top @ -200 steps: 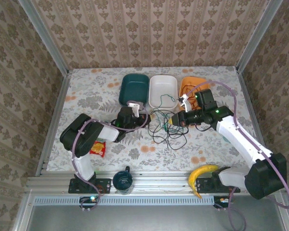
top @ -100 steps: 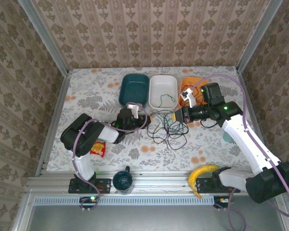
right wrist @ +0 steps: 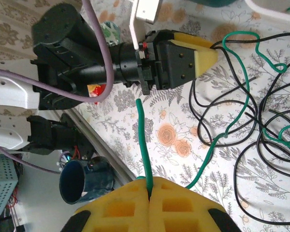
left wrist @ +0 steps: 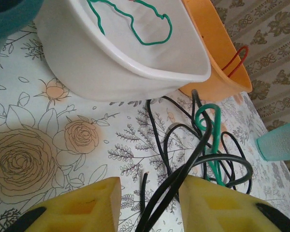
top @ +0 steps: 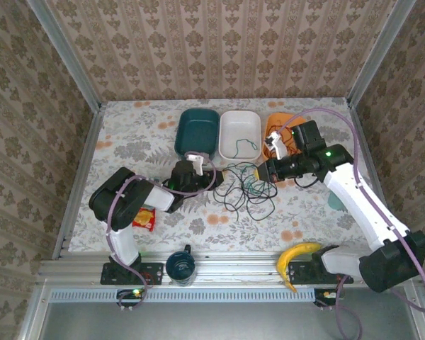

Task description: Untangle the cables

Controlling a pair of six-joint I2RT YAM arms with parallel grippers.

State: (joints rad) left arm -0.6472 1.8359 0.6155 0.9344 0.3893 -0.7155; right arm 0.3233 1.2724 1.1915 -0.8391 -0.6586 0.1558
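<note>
Three tubs (top: 237, 126) sit in a row at upper centre of the table (top: 127, 142), the orange one partly hidden by the right arm. Below them, at mid-frame, the cables (top: 249, 193) lie tangled in thin black and green loops, too crossed to count. The right gripper (right wrist: 149, 192) pinches a green cable (right wrist: 143, 140) tight. The left gripper (left wrist: 150, 193) stands partly apart, with a black cable (left wrist: 183, 169) running between its pads.

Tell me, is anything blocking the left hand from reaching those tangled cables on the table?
Nothing visible does. One black cable runs right between the open yellow fingers of the left hand. The white bowl sits beyond the cables, not in front.
</note>
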